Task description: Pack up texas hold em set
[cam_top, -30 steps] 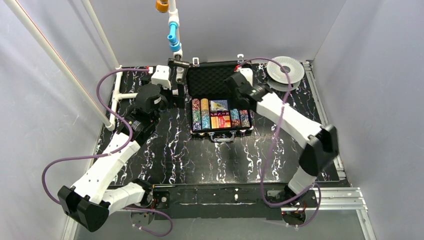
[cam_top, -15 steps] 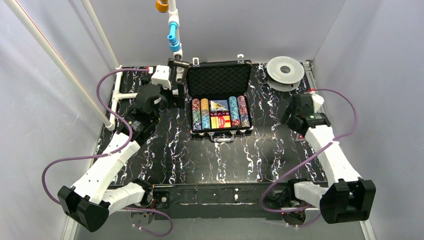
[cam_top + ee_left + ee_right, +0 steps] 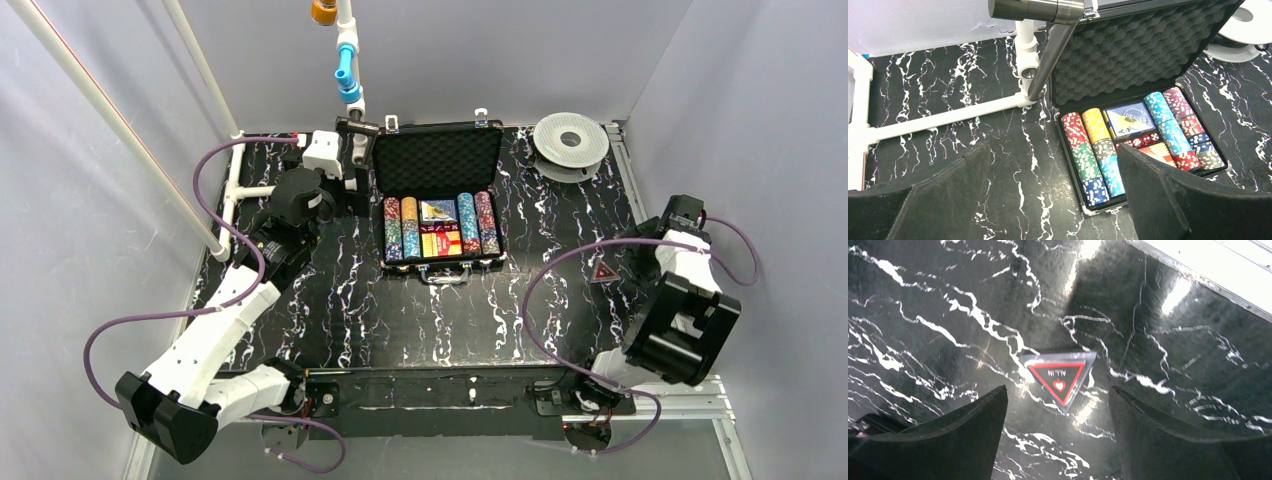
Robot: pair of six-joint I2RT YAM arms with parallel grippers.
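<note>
Black ribbed case point(image 3: 438, 160) is sitting open at back of table point(image 3: 400, 310) w/ chip rows point(image 3: 400, 228) inside, I'm hovering L pincer point(image 3: 1050, 167) near it & R pincer point(image 3: 1057, 396) over a triangle marker point(image 3: 1059, 376), both spread apart.

Case point(image 3: 437, 160) sits open at far middle of table point(image 3: 400, 320), lid upright with dark egg-crate foam, silver handle point(image 3: 447, 273) toward me. I count four chip rows point(image 3: 1083, 155), two per side. Left pair: red/green/blue and yellow/grey/light blue. Right pair: cyan and purple at the far ends. Between the pairs: blue-backed deck point(image 3: 1132, 120) farthest, red dice point(image 3: 1143, 140) just nearer, orange-red deck point(image 3: 1160, 150) nearest. Triangle marker point(image 3: 1060, 376), red outline with heart, lies flat outside, well right of case.
</note>
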